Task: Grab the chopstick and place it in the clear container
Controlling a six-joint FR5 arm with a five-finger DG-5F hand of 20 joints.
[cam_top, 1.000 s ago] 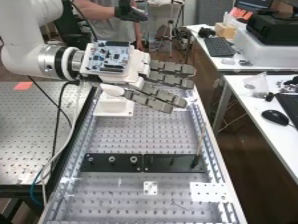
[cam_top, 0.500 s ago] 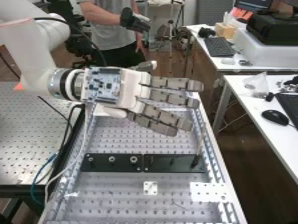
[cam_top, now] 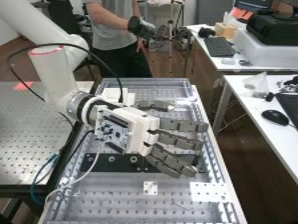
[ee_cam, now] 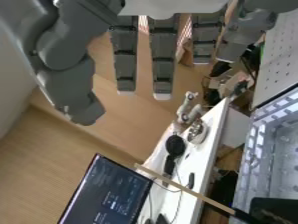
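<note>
In the high view the hand (cam_top: 178, 140) is over the middle and right part of the bench, its fingers straight and spread toward the bench's right rail, with nothing held. It covers part of the black bar (cam_top: 100, 162). The wrist view has the hand's fingers (ee_cam: 163, 60) extended, the thumb apart from them. There the thin wooden chopstick (ee_cam: 183, 187) slants beyond the fingertips without touching them, its lower end at a dark holder (ee_cam: 266, 210). I cannot make out a clear container for certain.
A white perforated plate (cam_top: 209, 192) and a small white bracket (cam_top: 150, 188) lie on the perforated bench. Beyond the right rail, a side table holds a crumpled clear plastic item (cam_top: 256, 84) and a mouse (cam_top: 275, 117). Cables hang along the bench's left side.
The hand has come down and nearer along the bench, from above its far part to over the black bar, turning somewhat. Its fingers have stayed straight.
</note>
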